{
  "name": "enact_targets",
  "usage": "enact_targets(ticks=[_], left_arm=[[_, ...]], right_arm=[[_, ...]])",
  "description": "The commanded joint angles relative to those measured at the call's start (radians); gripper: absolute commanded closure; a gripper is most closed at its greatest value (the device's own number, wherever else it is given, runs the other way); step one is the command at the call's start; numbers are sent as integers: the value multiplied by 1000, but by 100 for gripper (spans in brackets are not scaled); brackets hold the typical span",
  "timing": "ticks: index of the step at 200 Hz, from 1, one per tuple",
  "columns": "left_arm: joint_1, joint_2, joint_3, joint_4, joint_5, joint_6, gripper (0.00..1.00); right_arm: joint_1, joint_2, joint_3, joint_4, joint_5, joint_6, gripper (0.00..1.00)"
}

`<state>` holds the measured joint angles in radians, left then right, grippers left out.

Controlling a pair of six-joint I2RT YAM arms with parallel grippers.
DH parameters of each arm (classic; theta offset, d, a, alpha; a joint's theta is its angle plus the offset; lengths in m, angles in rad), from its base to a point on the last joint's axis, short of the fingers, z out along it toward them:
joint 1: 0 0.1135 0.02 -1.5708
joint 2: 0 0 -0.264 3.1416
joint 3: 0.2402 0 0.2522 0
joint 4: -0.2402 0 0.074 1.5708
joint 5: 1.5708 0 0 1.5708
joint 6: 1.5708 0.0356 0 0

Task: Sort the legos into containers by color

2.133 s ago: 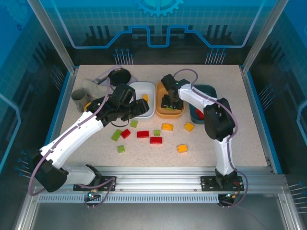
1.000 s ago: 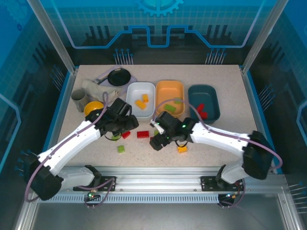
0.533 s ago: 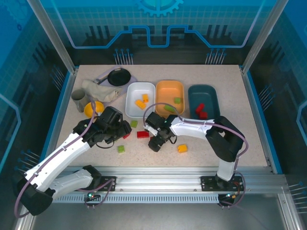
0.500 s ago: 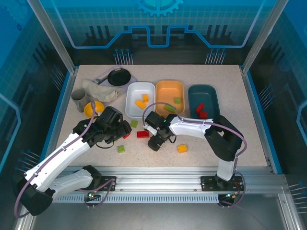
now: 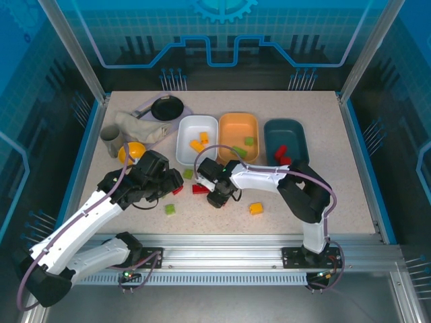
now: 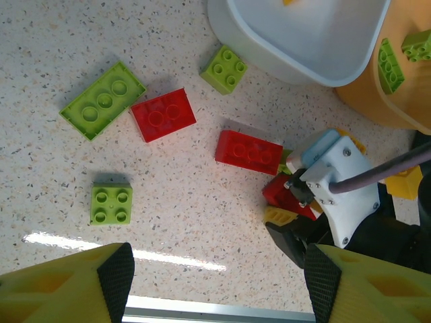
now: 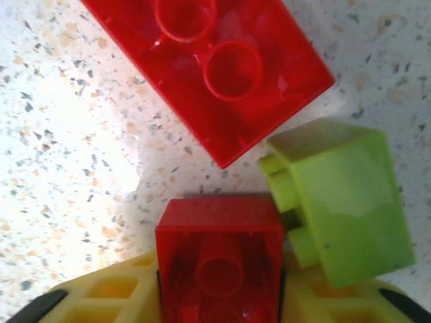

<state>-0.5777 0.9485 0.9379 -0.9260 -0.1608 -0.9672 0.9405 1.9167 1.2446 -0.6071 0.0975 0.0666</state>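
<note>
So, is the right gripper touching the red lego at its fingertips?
Touching. The right wrist view shows the red lego pressed between the right gripper's yellow fingers, no gap.

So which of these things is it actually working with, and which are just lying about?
Part of the job: loose bricks, red brick in the right fingers, white tray, orange tray, teal tray.
Just lying about: frying pan, yellow bowl, cloth, grey cup.

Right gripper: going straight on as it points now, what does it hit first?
Probably the table top, just below the small red brick held in the right gripper; the larger red brick and the green brick sit to the side. Depth is unclear.
</note>
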Motion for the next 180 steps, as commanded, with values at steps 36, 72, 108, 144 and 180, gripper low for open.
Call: enact_targets(ticks=[36, 72, 108, 144, 180], left_arm=[[6, -6, -28, 145, 104, 15, 29], [6, 90, 9, 302, 215, 1, 29], [6, 287, 106, 473, 341, -19, 29], [6, 459, 237, 516, 392, -15, 29], [7, 559, 335, 409, 337, 1, 30]], right_arm=[[-20, -245, -36, -90, 19, 106, 72], [-240, -419, -29, -149, 99, 201, 71], [-588, -354, 60, -200, 149, 286, 71], [-799, -126, 247, -200, 58, 338, 70], [-859, 152, 491, -270, 0, 378, 70]])
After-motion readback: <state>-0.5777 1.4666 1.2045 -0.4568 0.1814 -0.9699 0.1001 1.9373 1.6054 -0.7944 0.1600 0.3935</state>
